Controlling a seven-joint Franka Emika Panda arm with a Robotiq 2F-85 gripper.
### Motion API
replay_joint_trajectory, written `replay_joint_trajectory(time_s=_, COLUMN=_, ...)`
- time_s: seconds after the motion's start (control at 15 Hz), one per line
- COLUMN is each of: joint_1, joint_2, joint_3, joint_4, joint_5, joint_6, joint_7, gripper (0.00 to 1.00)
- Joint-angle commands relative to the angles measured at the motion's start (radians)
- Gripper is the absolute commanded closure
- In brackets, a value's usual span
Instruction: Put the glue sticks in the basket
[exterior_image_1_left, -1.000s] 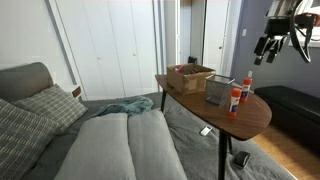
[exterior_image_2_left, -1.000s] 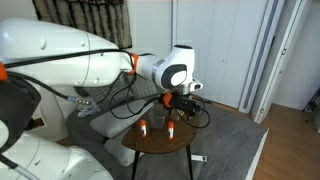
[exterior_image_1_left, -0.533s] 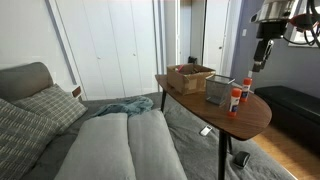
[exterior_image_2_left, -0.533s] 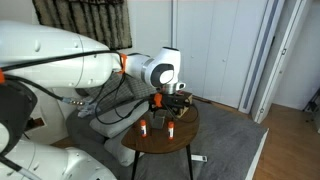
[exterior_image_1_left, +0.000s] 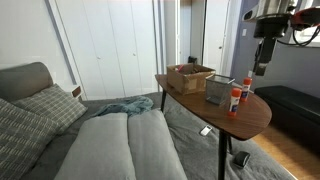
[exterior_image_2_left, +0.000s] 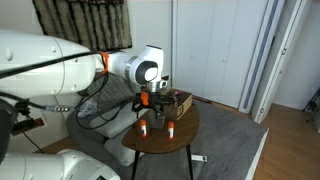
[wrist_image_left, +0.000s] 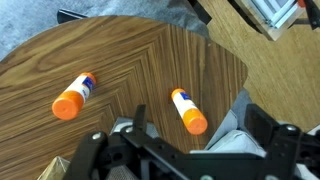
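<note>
- While I line up the first pick, the tool hangs released and empty above the round wooden table.
- Both white, orange-capped glue sticks stand there, outside the small grey mesh basket.
- In the wrist view, the nearer stick is at the tool's 12 o'clock and the other stick at 10.
- Next, I judge: descend, straddle it, clench.

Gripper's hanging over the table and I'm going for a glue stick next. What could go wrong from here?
1. The glue sticks stand upright and are slim. A finger grazing one on the way down could topple it, and it might roll off the table, whose edge is near.
2. The basket sits close beside them, so the open gripper may clip it.
</note>
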Motion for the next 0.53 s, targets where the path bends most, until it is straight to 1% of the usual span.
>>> replay_joint_trajectory(time_s=0.0, joint_1=0.013, joint_2=-0.013, joint_3=0.004, joint_4=-0.026, joint_5=0.023, joint_6=-0.014, joint_7=-0.038, gripper=0.0)
replay_joint_trajectory(time_s=0.2, joint_1=0.036, joint_2=-0.015, joint_3=0.023, joint_4=-0.061, joint_5=0.074, joint_6=0.006, joint_7=-0.019, gripper=0.0)
replay_joint_trajectory(time_s=0.47, joint_1=0.04, joint_2=-0.008, joint_3=0.044, joint_4=-0.073, joint_5=0.134, joint_6=0.009, joint_7=0.026, gripper=0.0)
